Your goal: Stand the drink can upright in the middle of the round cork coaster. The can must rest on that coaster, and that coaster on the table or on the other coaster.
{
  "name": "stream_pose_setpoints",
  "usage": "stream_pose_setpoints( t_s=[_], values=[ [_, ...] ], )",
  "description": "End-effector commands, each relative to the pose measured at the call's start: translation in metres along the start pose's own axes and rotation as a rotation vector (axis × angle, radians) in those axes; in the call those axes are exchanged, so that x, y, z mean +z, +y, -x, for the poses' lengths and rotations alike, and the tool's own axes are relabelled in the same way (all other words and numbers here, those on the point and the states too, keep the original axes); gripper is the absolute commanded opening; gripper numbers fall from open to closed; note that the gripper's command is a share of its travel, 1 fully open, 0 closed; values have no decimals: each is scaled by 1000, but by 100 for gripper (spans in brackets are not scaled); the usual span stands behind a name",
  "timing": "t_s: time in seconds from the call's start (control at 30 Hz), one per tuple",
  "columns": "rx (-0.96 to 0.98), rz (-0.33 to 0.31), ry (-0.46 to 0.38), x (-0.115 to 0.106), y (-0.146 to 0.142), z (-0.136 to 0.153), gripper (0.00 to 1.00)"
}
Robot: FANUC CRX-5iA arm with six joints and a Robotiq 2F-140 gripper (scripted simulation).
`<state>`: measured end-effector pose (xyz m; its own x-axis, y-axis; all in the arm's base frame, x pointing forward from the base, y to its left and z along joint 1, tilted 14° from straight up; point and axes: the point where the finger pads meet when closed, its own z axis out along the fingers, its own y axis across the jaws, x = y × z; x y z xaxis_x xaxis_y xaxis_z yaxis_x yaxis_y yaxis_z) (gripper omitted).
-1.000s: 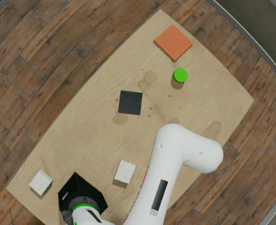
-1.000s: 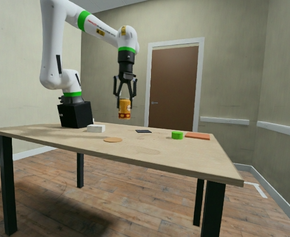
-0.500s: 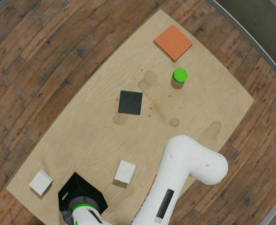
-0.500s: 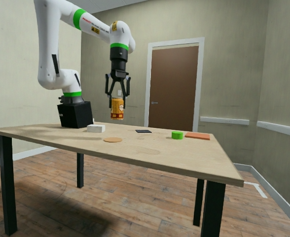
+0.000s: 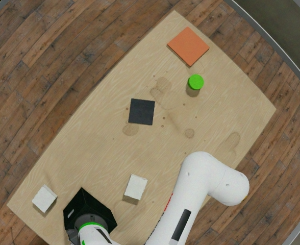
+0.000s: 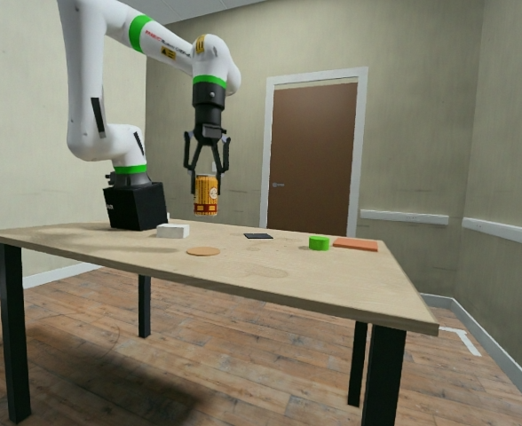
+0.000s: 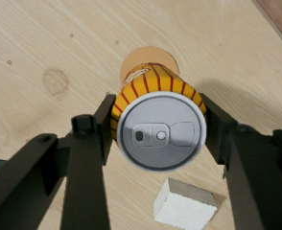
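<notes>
— Wooden floor surrounds the counter (image 5: 66, 147) in the top view; the arm (image 5: 202, 181) hides the can.
— Exterior view?
— The gripper (image 6: 205, 186) grips the can (image 6: 205, 196) upright, high above the counter, with the coaster (image 6: 202, 251) below it.
— Wrist view?
— The can covers most of the coaster. I think the carrying is nearly finished; next, center it and lower straight.
</notes>
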<state>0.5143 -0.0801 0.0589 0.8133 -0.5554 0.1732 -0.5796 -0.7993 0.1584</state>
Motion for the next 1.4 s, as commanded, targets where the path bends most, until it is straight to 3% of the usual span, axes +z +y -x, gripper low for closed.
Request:
stream_pose_setpoints(
  t_s=[0.0, 0.2, 0.37, 0.43, 0.57, 1.37],
  values=[
    [0, -1, 2, -1, 0, -1, 10],
    [0, -1, 2, 5, 0, -1, 10],
    [-1, -2, 0, 52, 1, 0, 10],
    [-1, -2, 0, 52, 1, 0, 10],
    [-1, -2, 0, 81, 1, 0, 10],
    [0, -1, 1, 99, 0, -1, 10]
  ],
)
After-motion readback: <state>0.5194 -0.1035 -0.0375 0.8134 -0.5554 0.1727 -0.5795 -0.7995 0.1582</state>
